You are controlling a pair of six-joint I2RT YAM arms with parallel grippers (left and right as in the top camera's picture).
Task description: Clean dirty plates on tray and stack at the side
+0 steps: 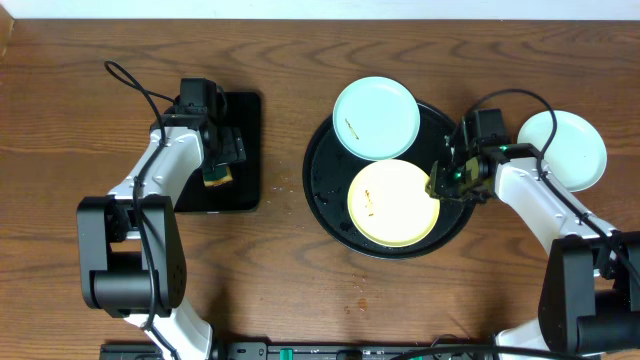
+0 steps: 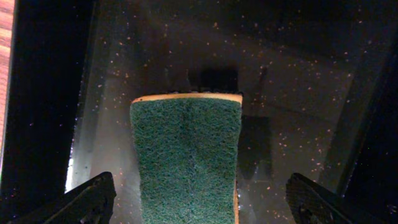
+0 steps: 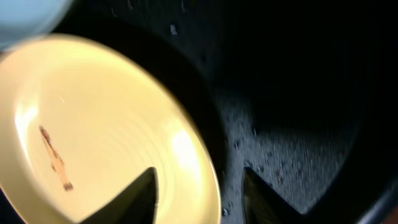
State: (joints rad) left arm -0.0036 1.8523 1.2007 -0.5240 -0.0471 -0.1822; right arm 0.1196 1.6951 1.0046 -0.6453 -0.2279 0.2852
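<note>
Plates lie in three spots across the wood-grain tabletop (image 1: 300, 290) in the overhead view. A pale yellow plate (image 1: 393, 200) lies flat in the lower half of the round black tray (image 1: 318, 190) at centre right. A thin brown smear (image 3: 55, 160) marks the left part of the yellow plate's face. A mint-blue plate (image 1: 376, 117) covers the tray's upper edge, partly overhanging the rim and touching or just overlapping the yellow plate. It carries a short brown streak (image 1: 351, 128) of its own. A second mint-blue plate (image 1: 575, 150) rests on the bare wood at the right of the frame, off the tray and partly hidden by the right arm.

The right jaws sit at the yellow plate's right edge, partly parted. In the right wrist view one finger (image 3: 140, 196) shows over the plate's face and the other (image 3: 258, 199) over the dark tray floor, with the plate's rim between them and a clear gap on both sides.

At left of the frame, the left jaws stand wide over a rectangular black tray (image 1: 245, 150). Their two fingertips (image 2: 93, 199) are well apart on either side of a green-faced sponge (image 2: 186, 155), which lies on that tray's speckled floor, touching neither.
</note>
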